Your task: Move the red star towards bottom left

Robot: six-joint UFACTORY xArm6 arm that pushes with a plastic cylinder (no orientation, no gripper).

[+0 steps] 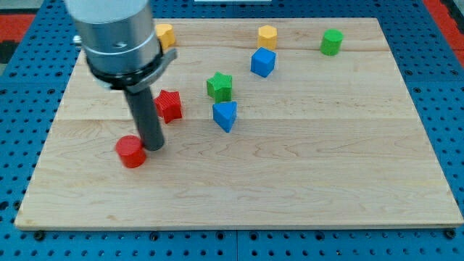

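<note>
The red star lies on the wooden board at the view's left of centre. My tip rests on the board just below and slightly left of the red star, a short gap apart from it. A red cylinder sits right beside my tip on its left, touching or nearly touching the rod. The rod rises from the tip to the arm's grey body at the view's top left.
A green star and a blue triangular block lie right of the red star. A blue cube, a yellow hexagonal block, a green cylinder and a yellow block lie near the top.
</note>
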